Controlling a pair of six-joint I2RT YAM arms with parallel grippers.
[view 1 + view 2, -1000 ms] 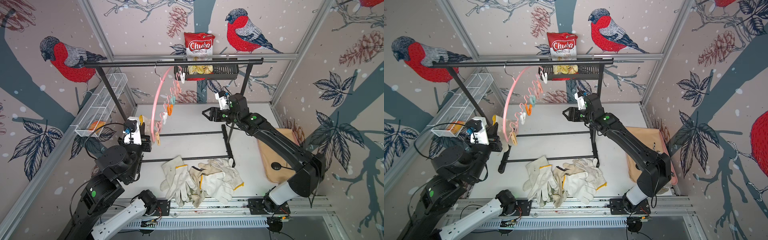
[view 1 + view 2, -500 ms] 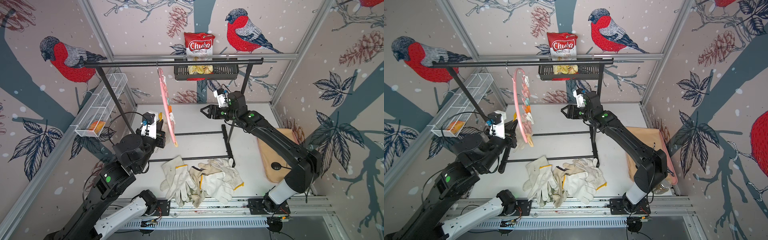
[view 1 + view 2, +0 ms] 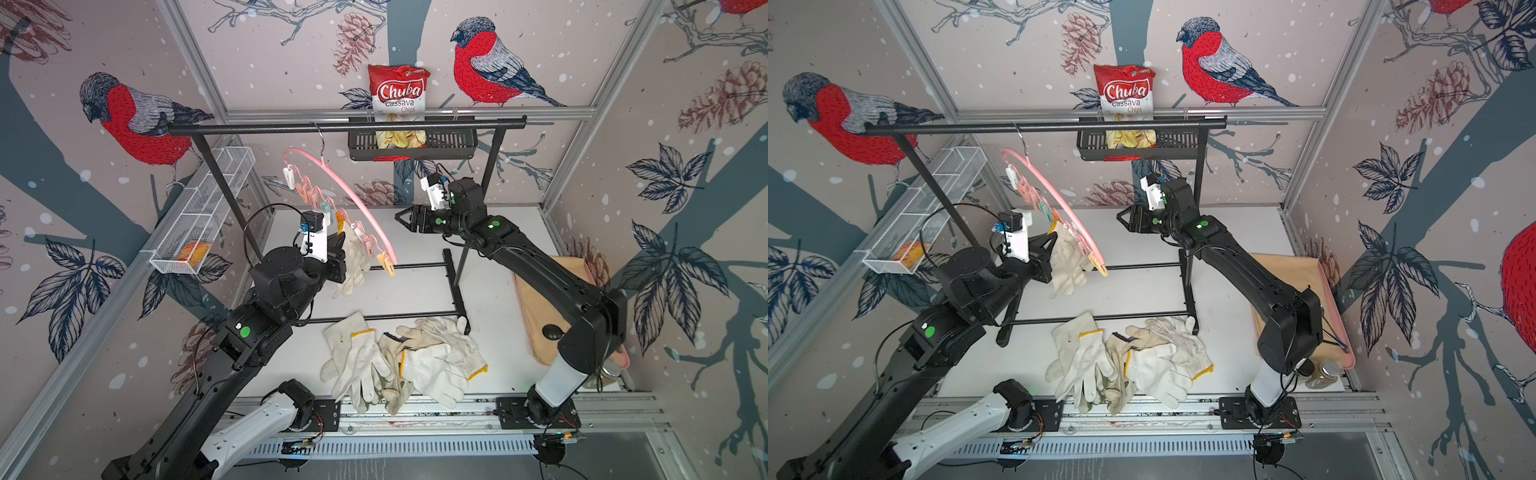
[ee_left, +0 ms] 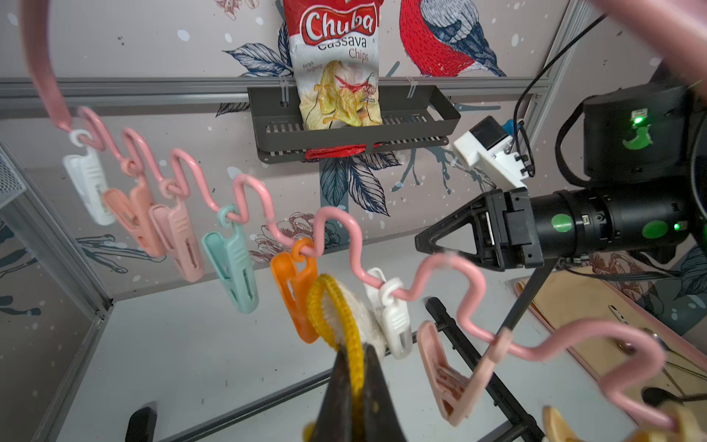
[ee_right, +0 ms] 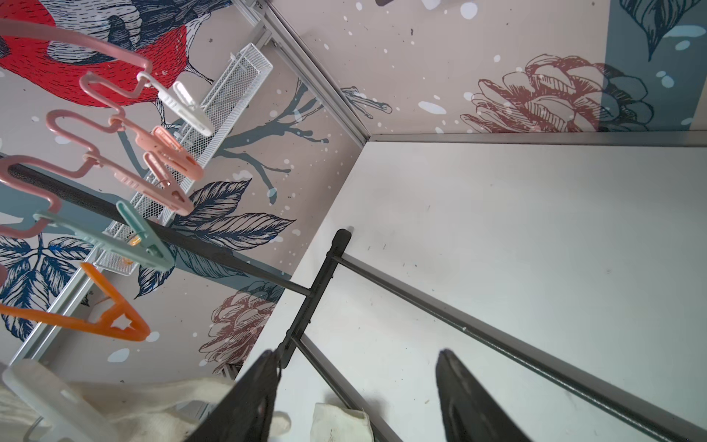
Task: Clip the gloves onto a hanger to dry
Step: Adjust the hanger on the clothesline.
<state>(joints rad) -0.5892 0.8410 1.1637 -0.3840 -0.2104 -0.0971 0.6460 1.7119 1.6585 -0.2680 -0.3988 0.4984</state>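
The pink arched hanger (image 3: 376, 219) (image 3: 1068, 210) hangs by its metal hook from the black rack, its row of pastel clothespins dangling. My left gripper (image 3: 340, 249) (image 4: 355, 350) is shut on the yellow-edged cuff of a knit glove (image 4: 336, 306), which it holds up between an orange clothespin (image 4: 294, 294) and a white one (image 4: 394, 317). The glove's fingers hang down (image 3: 355, 266) (image 3: 1065, 266). My right gripper (image 3: 397, 217) (image 5: 359, 354) is open and empty, just right of the hanger. Several more gloves (image 3: 399, 361) (image 3: 1125, 357) lie piled on the table near the front.
The black garment rack (image 3: 345, 126) spans the back, and its base bars cross the table. Behind it hangs a black basket (image 3: 449, 145) with a chips bag. A white wire basket (image 3: 203, 216) is on the left wall. A tan tray (image 3: 540, 299) lies at right, with jars (image 3: 1325, 370) by the right arm's base.
My left arm has carried the glove rightward up to the clothespins. The hanger has swung round on its hook. The right gripper has shifted slightly left and stays open.
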